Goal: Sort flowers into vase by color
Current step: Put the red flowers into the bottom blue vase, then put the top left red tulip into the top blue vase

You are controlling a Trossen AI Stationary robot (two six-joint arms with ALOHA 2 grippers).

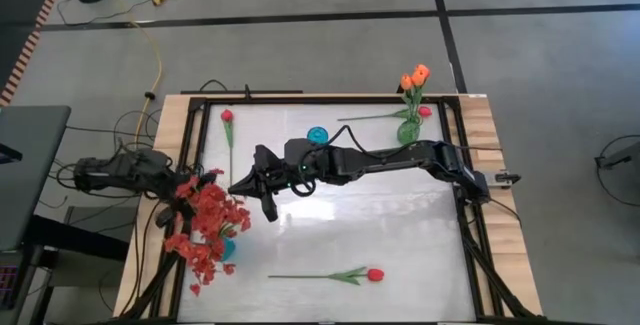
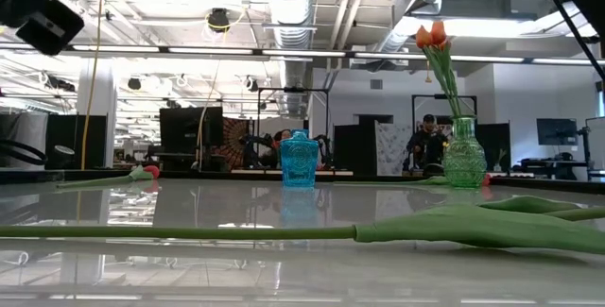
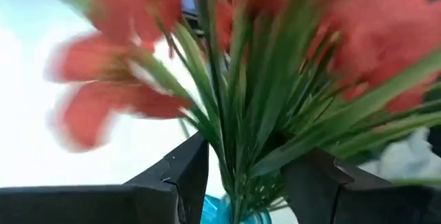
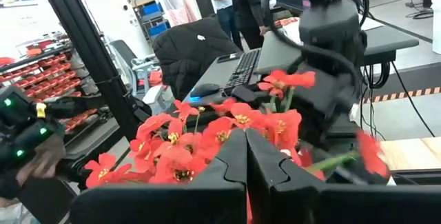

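A bushy spray of red blossoms [image 1: 207, 223] stands with its green stems [image 3: 238, 162] in a small blue vase [image 3: 238, 216] near the table's left edge. My left gripper [image 3: 251, 176] is open, one finger on either side of the stems just above the vase mouth. My right gripper [image 4: 246, 156] is shut and reaches across the table to the spray's right side [image 1: 266, 197]. Two orange tulips [image 1: 414, 77] stand in a green glass vase [image 1: 409, 131]. A second blue vase [image 1: 317, 135] holds nothing. My left gripper has its open fingers level on either side of the spray's stem bundle [image 3: 227, 176]. One finger [image 3: 189, 176] lies close beside the stems; I cannot tell whether it touches them. My right gripper's shut fingertips [image 4: 238, 148] stand right in front of the red blossoms [image 4: 207, 138]; I cannot tell whether they touch.
Three red tulips lie flat on the white tabletop: one near the far left [image 1: 227, 117], one beside the green vase [image 1: 424, 111], one near the near edge [image 1: 373, 275] with its stem [image 2: 284, 233] across the low view. A black frame [image 1: 470, 205] rims the table. People stand in the room beyond [image 4: 241, 3].
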